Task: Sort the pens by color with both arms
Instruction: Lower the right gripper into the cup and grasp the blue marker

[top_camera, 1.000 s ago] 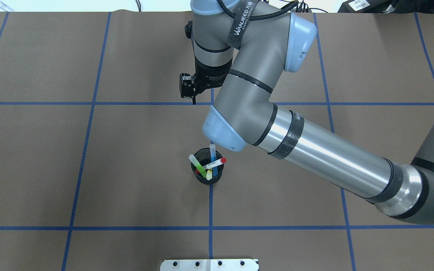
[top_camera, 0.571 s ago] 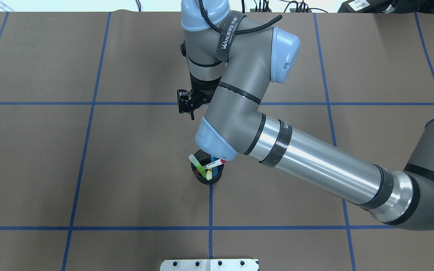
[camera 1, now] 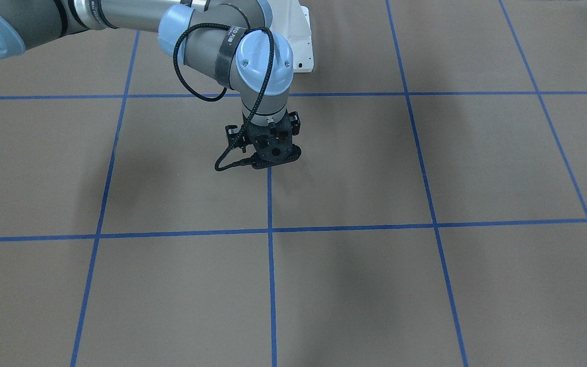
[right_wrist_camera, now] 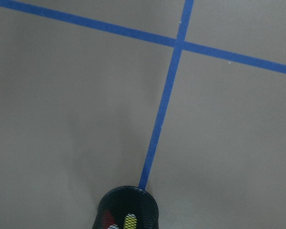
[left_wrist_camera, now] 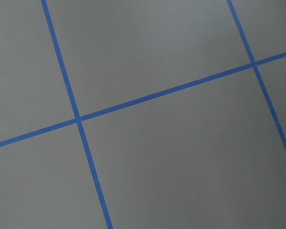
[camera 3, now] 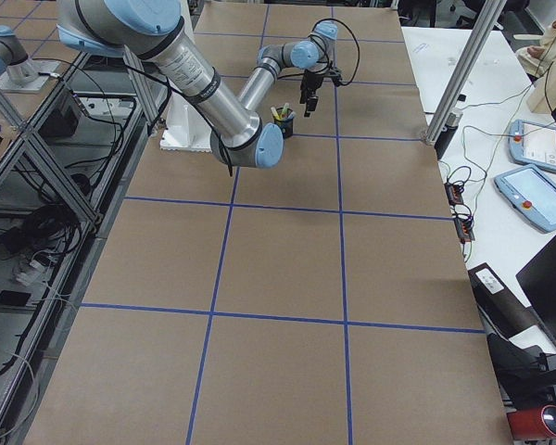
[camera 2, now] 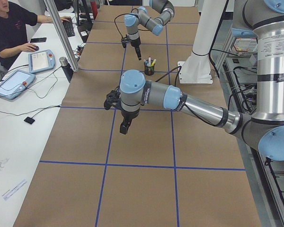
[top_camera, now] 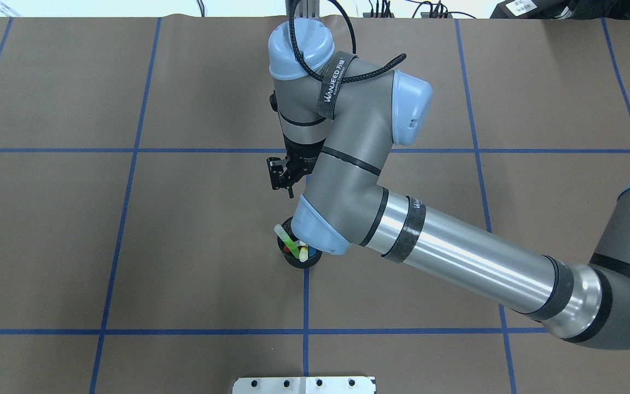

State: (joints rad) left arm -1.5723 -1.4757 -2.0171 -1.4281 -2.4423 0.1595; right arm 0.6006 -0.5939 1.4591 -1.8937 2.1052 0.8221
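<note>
The brown table [top_camera: 47,246] (ruled into squares by blue tape [top_camera: 129,150]) carries everything. The right arm [top_camera: 457,257] comes in low across it and bends at the wrist. It then folds back, so that the right fingers [top_camera: 290,187] hang point-down above the table, clear of it. They look wide open, with nothing between them.

The left arm [camera 2: 199,106] stretches over another part of the table, well apart from the right fingers. The left fingers [camera 2: 125,127] point down over a tape line. Only the side view shows them, so I cannot tell how far open they are.

A black mesh cup [top_camera: 293,261] stands upright on a tape line near the right fingers, lower than them and on the robot's side. The pens stand in it. The green pen [top_camera: 287,241] leans with its top nearest the right fingers. The yellow pen [top_camera: 303,253] and the red-ended pen [top_camera: 286,250] sit beside it, farther from the right fingers. The right wrist covers the rest of the cup's mouth.
</note>
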